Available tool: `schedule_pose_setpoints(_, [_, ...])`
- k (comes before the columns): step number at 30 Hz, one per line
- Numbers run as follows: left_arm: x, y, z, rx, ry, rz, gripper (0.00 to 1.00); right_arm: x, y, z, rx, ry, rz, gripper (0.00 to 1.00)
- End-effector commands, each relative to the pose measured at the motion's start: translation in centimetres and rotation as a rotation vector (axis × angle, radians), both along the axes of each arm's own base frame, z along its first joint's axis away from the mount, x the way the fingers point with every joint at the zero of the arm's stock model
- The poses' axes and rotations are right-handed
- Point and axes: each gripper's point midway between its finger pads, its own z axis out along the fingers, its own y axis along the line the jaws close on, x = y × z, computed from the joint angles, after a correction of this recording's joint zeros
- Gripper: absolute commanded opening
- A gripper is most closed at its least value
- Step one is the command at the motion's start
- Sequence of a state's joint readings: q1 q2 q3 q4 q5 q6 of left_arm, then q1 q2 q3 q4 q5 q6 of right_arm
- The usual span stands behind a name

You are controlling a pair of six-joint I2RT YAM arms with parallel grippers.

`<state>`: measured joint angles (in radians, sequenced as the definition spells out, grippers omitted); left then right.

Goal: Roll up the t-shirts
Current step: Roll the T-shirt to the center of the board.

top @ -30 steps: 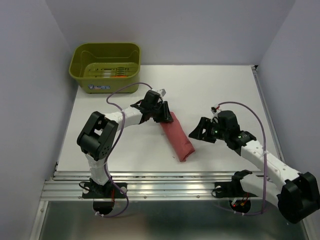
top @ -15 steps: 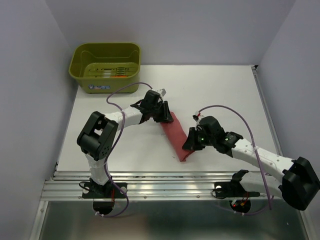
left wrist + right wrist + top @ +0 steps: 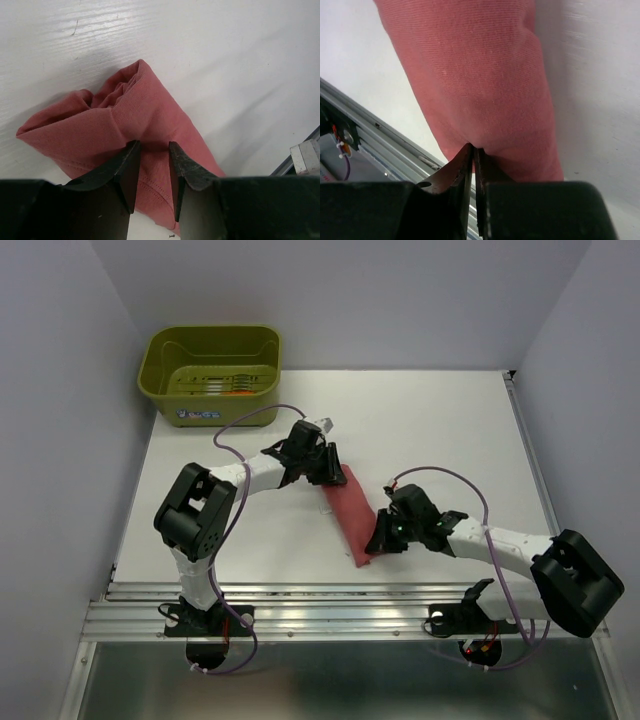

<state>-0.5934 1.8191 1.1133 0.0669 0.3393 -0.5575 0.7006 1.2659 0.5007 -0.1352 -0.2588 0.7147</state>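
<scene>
Top external: right gripper point(image 3: 373, 544), earlier apart, now pinching t-shirt point(image 3: 350, 512); left gripper point(image 3: 332, 474) clamped on it.

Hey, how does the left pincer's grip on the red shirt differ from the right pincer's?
The left pincer holds the shirt at its far end; the right pincer holds its near end. The left pincer's jaws stand apart around a thick bunch of cloth; the right pincer's are nearly together on a thin edge. Both are clamped on the same shirt.
</scene>
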Motion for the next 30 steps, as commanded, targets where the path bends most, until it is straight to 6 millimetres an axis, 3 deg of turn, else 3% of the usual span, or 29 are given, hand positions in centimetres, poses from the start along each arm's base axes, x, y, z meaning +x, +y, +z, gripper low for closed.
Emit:
schedule_pose_setpoints(1, [0.9,1.5,-0.2,0.03,-0.023,0.023,0.4,0.0,-3.5,-2.9,-0.193,0.016,-0.096,0.11])
schedule_pose_setpoints(6, [1.2,4.1,-1.5,0.051,0.008,0.078,0.39,1.1,-4.4,-2.3,-0.249,-0.021,-0.134,0.11])
schedule_pose_setpoints(11, [0.4,5.2,-1.8,0.058,0.026,0.108,0.38,2.1,-6.5,-2.1,-0.377,-0.05,-0.192,0.11])
schedule_pose_setpoints(17, [-1.9,7.2,-2.2,0.083,0.039,0.148,0.38,4.2,-7.5,-1.0,-0.453,-0.104,-0.277,0.11])
schedule_pose_setpoints(21, [-4.9,8.6,-3.2,0.089,0.083,0.161,0.38,6.5,-8.2,0.2,-0.53,-0.176,-0.315,0.11])
schedule_pose_setpoints(23, [-5.6,9.1,-2.5,0.075,0.074,0.172,0.38,7.5,-9.0,0.2,-0.609,-0.209,-0.316,0.11])
schedule_pose_setpoints(24, [-6.4,9.6,-3.0,0.085,0.088,0.177,0.38,8.4,-8.7,1.1,-0.617,-0.235,-0.314,0.11])
schedule_pose_setpoints(27, [-7.0,10.4,-2.2,0.097,0.074,0.199,0.38,9.7,-8.5,2.8,-0.635,-0.279,-0.31,0.11])
schedule_pose_setpoints(30, [-6.5,10.5,0.1,0.088,0.027,0.208,0.38,10.3,-6.8,6.3,-0.504,-0.337,-0.305,0.13])
